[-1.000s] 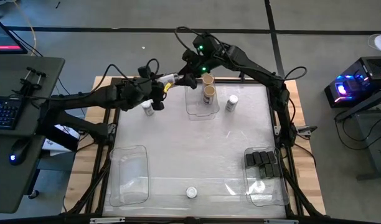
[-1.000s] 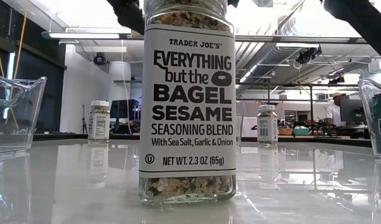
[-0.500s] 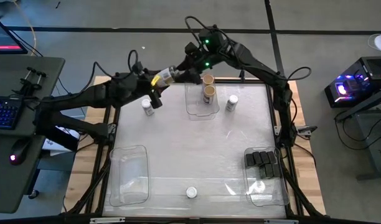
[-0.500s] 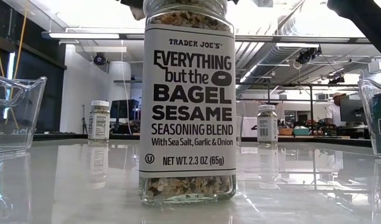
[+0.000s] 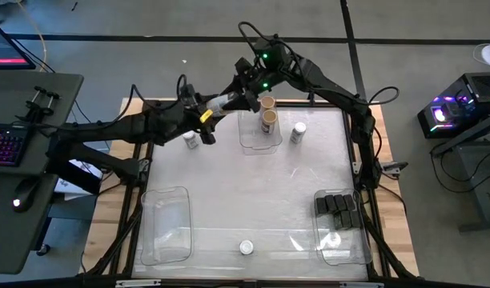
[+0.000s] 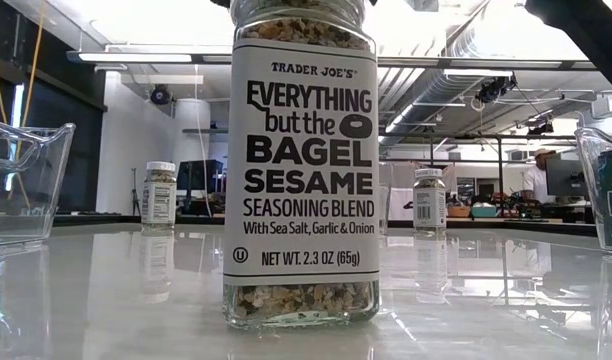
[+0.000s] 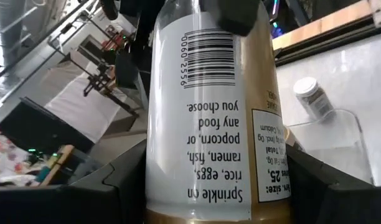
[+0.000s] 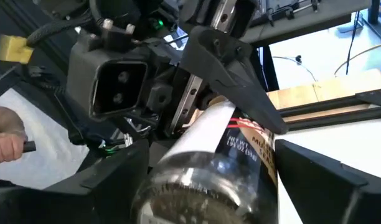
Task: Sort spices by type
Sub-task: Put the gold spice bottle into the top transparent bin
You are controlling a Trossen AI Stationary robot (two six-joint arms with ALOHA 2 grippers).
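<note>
A tan-lidded spice jar with a white label [image 5: 222,102] hangs level in the air over the table's far edge, between both grippers. My left gripper [image 5: 208,110] is at its lid end and my right gripper [image 5: 242,98] at its glass base end; both are shut on it. Two tan-lidded jars [image 5: 268,110] stand in the far bin [image 5: 249,138]. White-lidded jars stand on the table at far left [image 5: 191,140], far right [image 5: 299,132] and near the near edge [image 5: 246,247]; the last one fills the low view [image 6: 301,170]. Black boxes [image 5: 339,206] lie in the right near bin. My left gripper pinches the jar at its tan lid end [image 7: 197,216], one finger on each side of it [image 7: 125,180]. It comes level from the table's left, fingers along the jar. The jar is lifted clear and lies about level. My right gripper pinches the jar's glass base end [image 8: 197,193], a finger [image 8: 125,180] on each side. It comes from the table's right, along the jar, opposite my left gripper. The jar is clear of the table.
An empty clear bin [image 5: 166,224] sits at the near left and another clear bin [image 5: 351,244] at the near right. A person's hand [image 8: 7,146] shows beyond the table in the right wrist view. The middle of the table [image 5: 245,188] is bare.
My left gripper has carried the jar a little toward the table's right, closer to my right gripper, and has turned so that the jar lies more level. My right gripper has stayed near the far bin.
</note>
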